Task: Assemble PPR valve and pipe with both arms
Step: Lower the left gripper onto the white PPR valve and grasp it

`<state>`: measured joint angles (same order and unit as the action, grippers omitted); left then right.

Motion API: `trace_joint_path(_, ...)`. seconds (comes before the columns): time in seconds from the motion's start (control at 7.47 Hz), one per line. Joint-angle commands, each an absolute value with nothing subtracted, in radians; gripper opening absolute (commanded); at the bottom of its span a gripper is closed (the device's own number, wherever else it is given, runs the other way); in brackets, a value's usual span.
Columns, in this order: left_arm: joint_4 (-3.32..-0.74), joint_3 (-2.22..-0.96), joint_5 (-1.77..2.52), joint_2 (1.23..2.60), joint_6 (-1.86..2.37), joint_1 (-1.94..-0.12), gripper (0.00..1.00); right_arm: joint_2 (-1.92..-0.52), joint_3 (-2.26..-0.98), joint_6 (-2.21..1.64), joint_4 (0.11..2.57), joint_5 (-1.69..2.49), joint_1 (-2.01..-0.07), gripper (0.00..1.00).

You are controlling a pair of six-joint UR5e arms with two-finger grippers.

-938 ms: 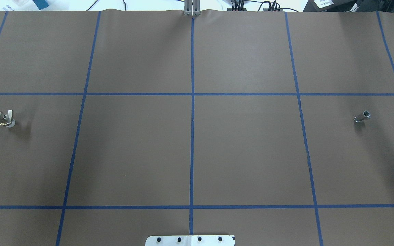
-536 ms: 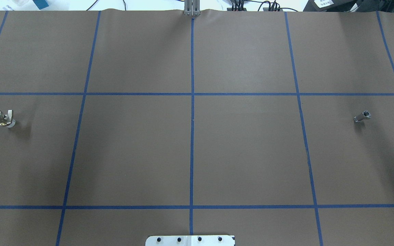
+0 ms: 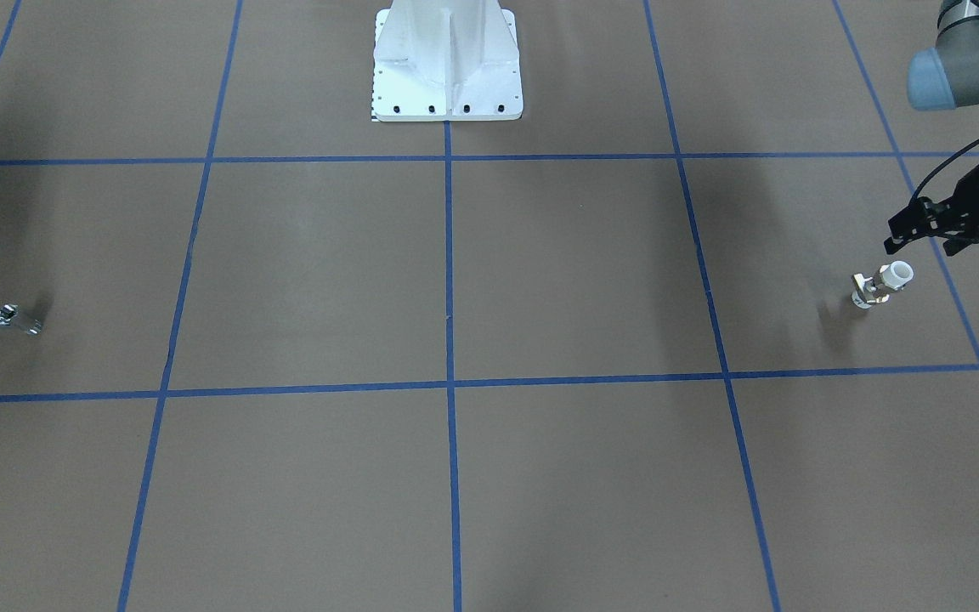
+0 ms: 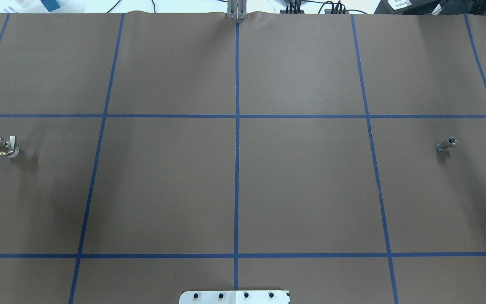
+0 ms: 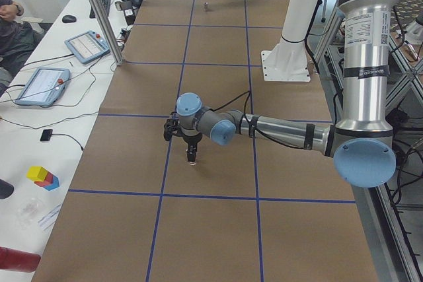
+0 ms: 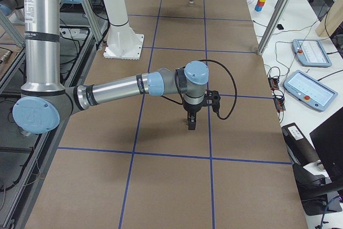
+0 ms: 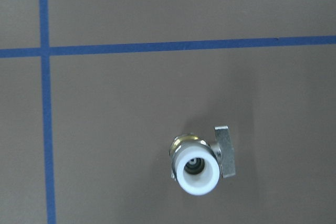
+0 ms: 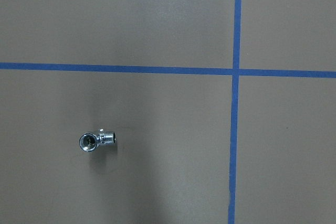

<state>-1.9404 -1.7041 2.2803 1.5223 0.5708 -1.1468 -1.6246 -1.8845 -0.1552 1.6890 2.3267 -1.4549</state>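
Logged valve upright on surface, open white end up, just under left gripper, handle out to one side. Left gripper stands wide open, not touching valve. Spotted pipe resting on surface below right gripper, free of any hold. Cannot tell right gripper's opening from side view.

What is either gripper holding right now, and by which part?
Nothing. The PPR valve and the pipe both stand free; the left gripper hovers close by the valve.
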Motion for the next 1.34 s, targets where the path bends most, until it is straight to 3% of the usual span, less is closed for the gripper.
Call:
trace_joint_path(0.0, -1.968, -1.684, 2.240, 1.534, 0.606, -1.105, 0.82, -1.624, -1.885, -0.153, 1.689, 2.326, -1.454, 1.00)
trace_joint_path(1.07, -1.967, -1.640, 2.241, 1.560, 0.601, -1.106, 0.75, -1.624, -1.888, -0.152, 1.689, 2.332, -1.456, 1.00)
trace_joint_path(1.21, -1.967, -1.641, 2.247, 1.559, 0.603, -1.106, 0.68, -1.624, -1.890, -0.152, 1.689, 2.333, -1.454, 1.00)
